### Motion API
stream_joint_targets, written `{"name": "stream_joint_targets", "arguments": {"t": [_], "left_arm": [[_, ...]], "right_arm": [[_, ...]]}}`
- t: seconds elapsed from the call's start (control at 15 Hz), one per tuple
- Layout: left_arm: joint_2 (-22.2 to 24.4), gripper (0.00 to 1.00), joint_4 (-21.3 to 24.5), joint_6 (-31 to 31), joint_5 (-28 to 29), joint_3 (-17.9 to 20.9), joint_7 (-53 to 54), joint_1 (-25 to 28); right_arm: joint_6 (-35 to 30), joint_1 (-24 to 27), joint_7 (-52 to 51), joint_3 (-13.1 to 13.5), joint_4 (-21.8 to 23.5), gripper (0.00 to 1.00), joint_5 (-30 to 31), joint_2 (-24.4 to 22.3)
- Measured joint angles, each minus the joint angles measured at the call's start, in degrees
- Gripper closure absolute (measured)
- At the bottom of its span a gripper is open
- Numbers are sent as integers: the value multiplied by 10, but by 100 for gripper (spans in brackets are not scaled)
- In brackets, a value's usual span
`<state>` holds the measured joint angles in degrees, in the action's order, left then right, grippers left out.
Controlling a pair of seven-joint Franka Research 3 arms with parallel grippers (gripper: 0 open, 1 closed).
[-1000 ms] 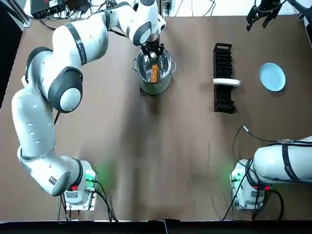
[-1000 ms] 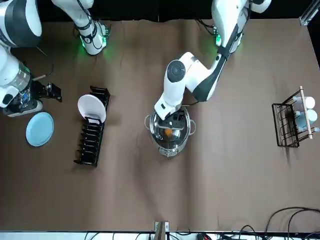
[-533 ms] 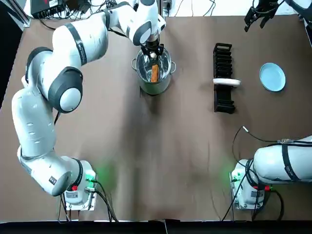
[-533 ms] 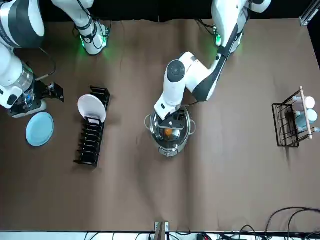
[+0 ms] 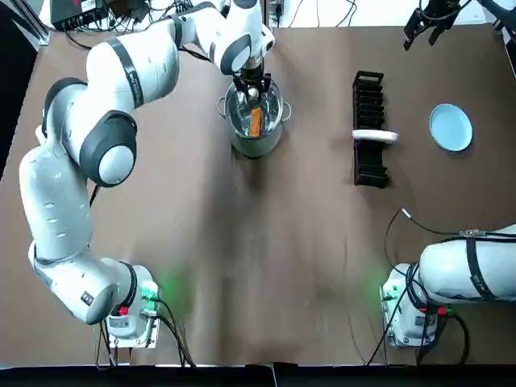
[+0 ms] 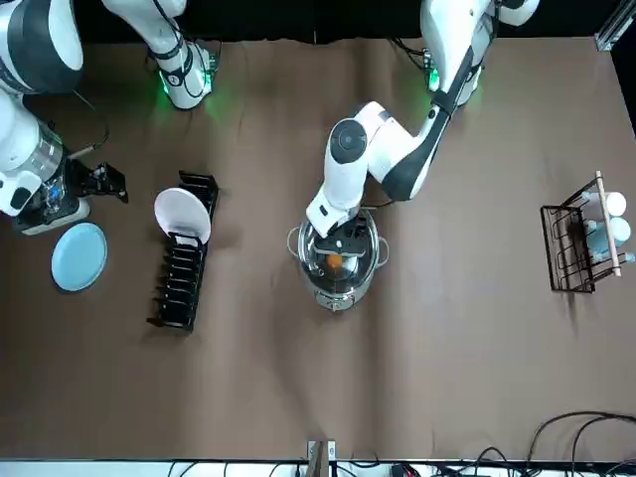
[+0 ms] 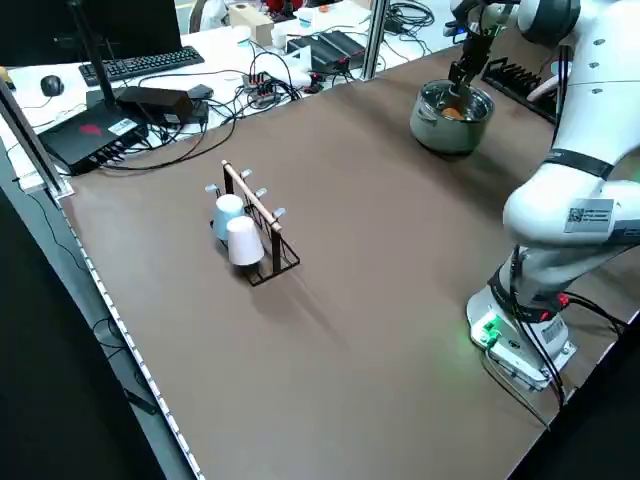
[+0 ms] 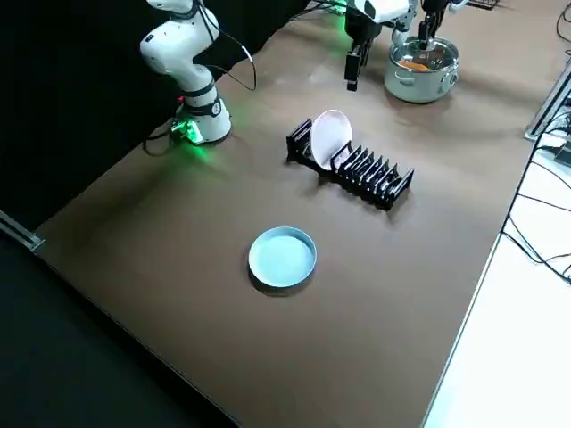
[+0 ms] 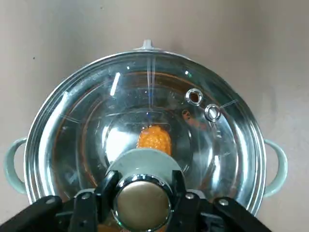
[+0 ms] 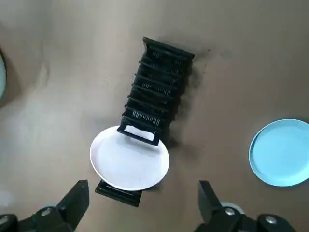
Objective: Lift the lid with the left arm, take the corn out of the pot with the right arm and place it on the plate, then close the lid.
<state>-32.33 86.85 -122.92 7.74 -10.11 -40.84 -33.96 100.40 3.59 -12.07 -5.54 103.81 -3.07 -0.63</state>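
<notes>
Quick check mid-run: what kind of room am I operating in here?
Probably a robotics lab bench, not a kitchen: keyboard and cables beside the covered table, with a pot and dish rack as props.

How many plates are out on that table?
2. A blue plate lies flat on the table on the robot's right side. A white plate stands on edge in the black rack next to it. No others show.
</notes>
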Motion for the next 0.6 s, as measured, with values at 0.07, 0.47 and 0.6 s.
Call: {"name": "stream_joint_targets", "arguments": {"t": [0.07, 0.47, 0.6], "left_arm": [[0, 50, -1, 2, 0, 0, 0, 0], [0, 50, -4, 13, 0, -1, -5, 0], [0, 50, -5, 16, 0, -1, -6, 0]], "right_arm": [[0, 0, 0, 0, 0, 0, -2, 0], [1, 1, 0, 0, -8, 1, -12, 1], [1, 1, 0, 0, -11, 1, -13, 3]]}}
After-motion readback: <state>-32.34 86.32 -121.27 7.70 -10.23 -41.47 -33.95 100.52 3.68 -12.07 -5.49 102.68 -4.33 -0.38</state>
